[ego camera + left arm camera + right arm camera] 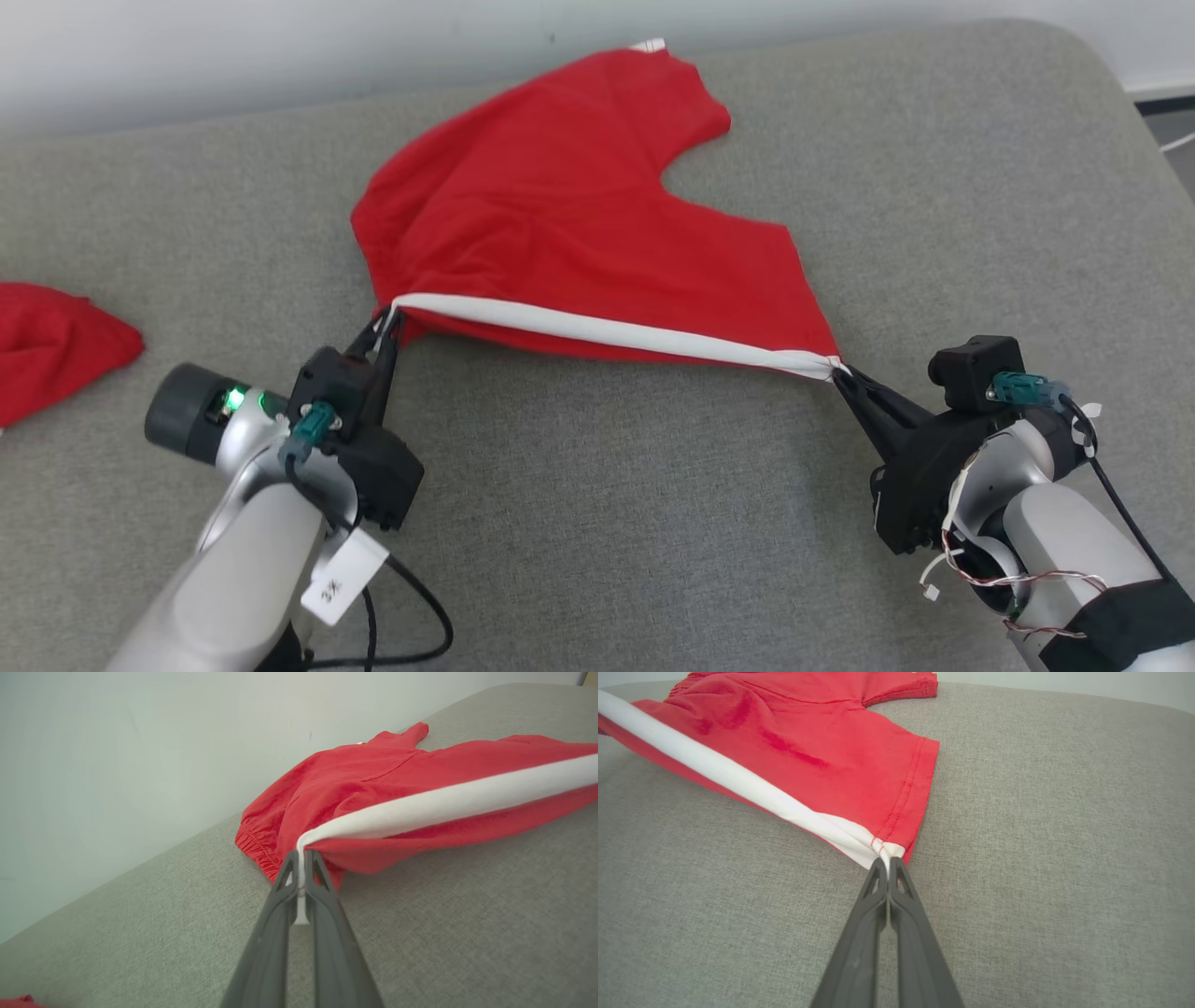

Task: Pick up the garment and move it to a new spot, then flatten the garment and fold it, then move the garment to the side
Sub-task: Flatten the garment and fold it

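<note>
Surface (597, 523) of grey fabric, pale wall (187, 56)

Red garment (569, 205) — white side stripe stretched taut — on grey cushion.

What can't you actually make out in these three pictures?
- Head view: the second red cloth is cut off by the left edge.
- Head view: the red garment hides its own underside, which faces the grey surface.
- Left wrist view: the white stripe runs off the right edge.

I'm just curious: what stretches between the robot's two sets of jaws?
The white band of the red garment, pulled taut above the grey cushion; the head view shows it end to end.
</note>
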Robot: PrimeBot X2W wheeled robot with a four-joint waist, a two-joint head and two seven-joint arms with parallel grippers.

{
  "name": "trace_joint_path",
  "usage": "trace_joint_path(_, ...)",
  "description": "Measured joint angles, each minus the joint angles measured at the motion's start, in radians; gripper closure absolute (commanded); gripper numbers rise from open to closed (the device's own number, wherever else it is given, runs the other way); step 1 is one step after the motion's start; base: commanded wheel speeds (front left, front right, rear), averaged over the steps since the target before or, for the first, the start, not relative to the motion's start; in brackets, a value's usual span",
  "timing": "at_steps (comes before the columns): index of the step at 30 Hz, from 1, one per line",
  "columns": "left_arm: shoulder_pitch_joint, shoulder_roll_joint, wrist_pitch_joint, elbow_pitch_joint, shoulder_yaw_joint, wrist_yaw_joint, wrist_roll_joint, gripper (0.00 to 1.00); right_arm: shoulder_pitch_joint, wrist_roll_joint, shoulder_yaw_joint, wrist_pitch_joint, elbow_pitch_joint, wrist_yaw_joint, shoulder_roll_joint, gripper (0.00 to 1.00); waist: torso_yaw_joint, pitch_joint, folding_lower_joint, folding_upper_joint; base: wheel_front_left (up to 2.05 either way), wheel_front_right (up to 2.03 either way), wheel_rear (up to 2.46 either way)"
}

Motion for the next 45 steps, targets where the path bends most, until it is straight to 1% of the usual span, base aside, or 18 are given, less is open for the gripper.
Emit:
trace_joint_path(5,0.053,0.001,-0.012,0.019,-0.003,0.002,0.000,1.00,0.029,0.000,0.011,0.003,-0.029,0.000,-0.016,1.00,0.005,-0.057,-0.0001,-0.0001,0.00,0.00,0.00)
trace_joint_path(10,0.128,0.001,-0.018,0.028,-0.020,-0.004,-0.002,1.00,0.130,0.000,0.019,0.004,-0.051,0.002,-0.021,1.00,0.012,-0.123,-0.0002,-0.0001,0.00,0.00,0.00)
trace_joint_path(14,0.192,0.002,-0.021,0.028,-0.037,-0.036,-0.011,1.00,0.230,0.008,0.014,0.021,-0.063,-0.017,-0.030,1.00,0.019,-0.178,-0.0002,-0.0001,0.00,0.00,0.00)
trace_joint_path(16,0.226,0.005,-0.021,0.021,-0.043,-0.044,-0.011,1.00,0.285,0.014,0.010,0.031,-0.084,-0.037,-0.034,1.00,0.023,-0.207,-0.0003,-0.0001,0.00,0.00,0.00)
trace_joint_path(18,0.260,0.014,-0.021,0.009,-0.044,-0.044,-0.017,1.00,0.328,0.015,0.004,0.039,-0.100,-0.054,-0.039,1.00,0.027,-0.234,-0.0003,-0.0002,0.00,0.00,0.00)
trace_joint_path(23,0.328,0.033,-0.022,-0.010,-0.044,-0.043,-0.019,1.00,0.373,0.026,0.002,0.057,-0.141,-0.070,-0.044,1.00,0.031,-0.289,-0.0004,-0.0003,0.00,0.00,0.00)
trace_joint_path(26,0.348,0.033,-0.022,-0.016,-0.046,-0.035,-0.019,1.00,0.395,0.037,0.011,0.068,-0.151,-0.073,-0.043,1.00,0.031,-0.307,-0.0003,-0.0003,0.00,0.00,0.00)
trace_joint_path(36,0.402,0.052,-0.024,-0.031,-0.062,-0.034,-0.016,1.00,0.438,0.041,0.045,0.113,-0.176,-0.081,-0.042,1.00,0.046,-0.314,-0.0001,-0.0003,0.00,0.00,0.00)
trace_joint_path(37,0.415,0.054,-0.024,-0.030,-0.065,-0.035,-0.016,0.66,0.438,0.041,0.049,0.118,-0.178,-0.081,-0.042,1.00,0.048,-0.314,-0.0001,-0.0003,0.00,0.00,0.00)
trace_joint_path(38,0.428,0.058,-0.024,-0.030,-0.071,-0.035,-0.013,0.00,0.438,0.041,0.053,0.119,-0.180,-0.080,-0.042,0.07,0.049,-0.314,-0.0001,-0.0002,0.00,0.00,0.00)
trace_joint_path(39,0.436,0.059,-0.024,-0.030,-0.080,-0.035,-0.008,0.00,0.438,0.041,0.058,0.123,-0.180,-0.079,-0.042,0.00,0.050,-0.314,-0.0001,-0.0002,0.00,0.00,0.00)
trace_joint_path(41,0.446,0.059,-0.024,-0.030,-0.090,-0.044,-0.002,0.00,0.438,0.040,0.071,0.136,-0.178,-0.072,-0.043,0.00,0.052,-0.314,-0.0001,-0.0001,0.00,0.00,0.00)
trace_joint_path(45,0.449,0.061,-0.024,-0.029,-0.100,-0.045,0.001,0.00,0.438,0.039,0.080,0.145,-0.173,-0.070,-0.044,0.00,0.055,-0.315,0.0000,-0.0002,0.00,0.00,0.00)
